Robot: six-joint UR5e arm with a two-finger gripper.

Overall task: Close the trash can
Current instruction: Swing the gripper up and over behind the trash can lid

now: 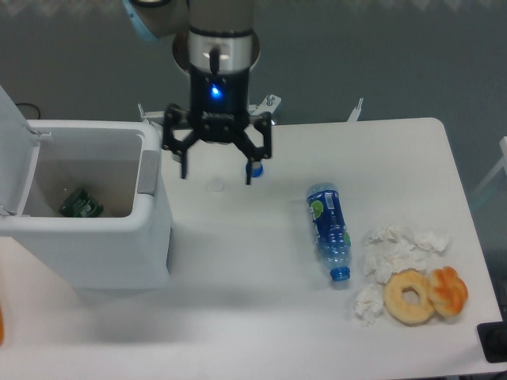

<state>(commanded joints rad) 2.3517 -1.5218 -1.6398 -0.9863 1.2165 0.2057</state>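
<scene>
The trash can is sitting at the far left of the bench, its white lid standing raised along the can's left side and running out of view, so the bin is lying open. Inside it, a small green packet is resting on the bottom. A grey latch strip is showing on the can's right rim.

The hand is hanging just to the right of the can, above the bench, with its two fingers spread wide and nothing between them. A blue light is glowing on the wrist above it.

Well to the right of the can, a blue water bottle is lying on its side; beyond it, farther right, crumpled tissues are lying beside a doughnut and another pastry that is touching it.

Judging from this, the closing itself is not yet begun: the arm appears to be in the approach step, with the lid untouched. The next move is probably calling for the hand to travel across the open can to the lid on its far left side, get behind or above the lid's upper edge, and push it over and down toward the latch side. The hinge line is not clearly showing, so the pushing arc is hard to judge.
</scene>
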